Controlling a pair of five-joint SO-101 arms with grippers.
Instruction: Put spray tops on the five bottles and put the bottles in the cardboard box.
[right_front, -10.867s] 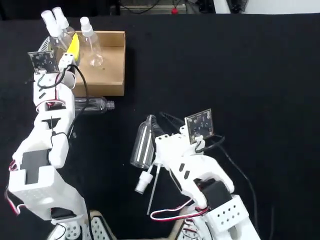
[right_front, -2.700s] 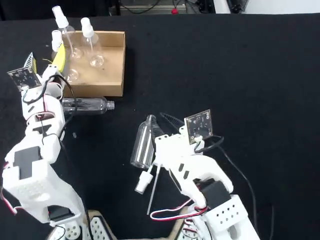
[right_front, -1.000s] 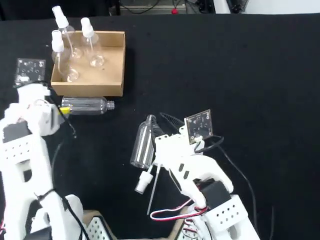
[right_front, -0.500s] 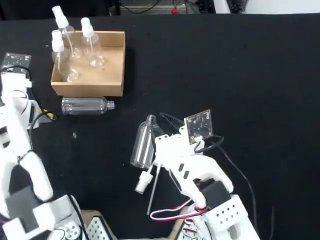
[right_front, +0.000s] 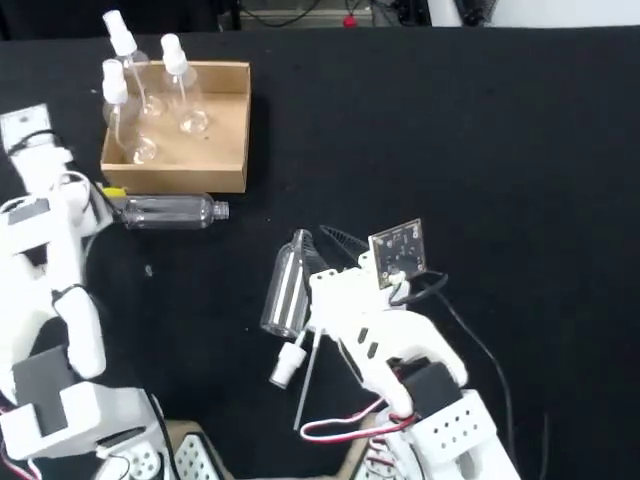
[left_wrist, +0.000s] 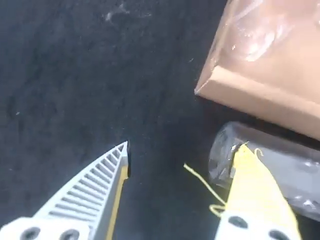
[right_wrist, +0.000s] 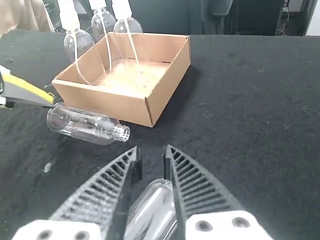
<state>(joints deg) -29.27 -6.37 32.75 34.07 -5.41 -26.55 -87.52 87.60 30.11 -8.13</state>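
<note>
A topless clear bottle (right_front: 170, 212) (left_wrist: 292, 167) (right_wrist: 82, 122) lies on its side just in front of the cardboard box (right_front: 175, 178) (left_wrist: 260, 95) (right_wrist: 125, 107). Three bottles with white spray tops (right_front: 120, 90) (right_wrist: 100, 30) stand in the box. My left gripper (right_front: 110, 198) (left_wrist: 185, 152) is open at the lying bottle's base, and its yellow finger (left_wrist: 250, 185) (right_wrist: 25, 90) rests over that end. My right gripper (right_front: 312, 260) (right_wrist: 150, 152) is shut on another clear bottle (right_front: 285, 285) (right_wrist: 150, 210), which lies near the table's middle. A white spray top (right_front: 288, 364) sits at that bottle's base.
Black cloth (right_front: 480, 150) covers the table, with open room to the right and at the back. The right arm's body (right_front: 400, 350) fills the front centre, and the left arm (right_front: 45, 290) stands along the left edge.
The left arm drew back out of the box, swung off to the left, then came in to the lying bottle's base. The right arm and its bottle stayed still.
</note>
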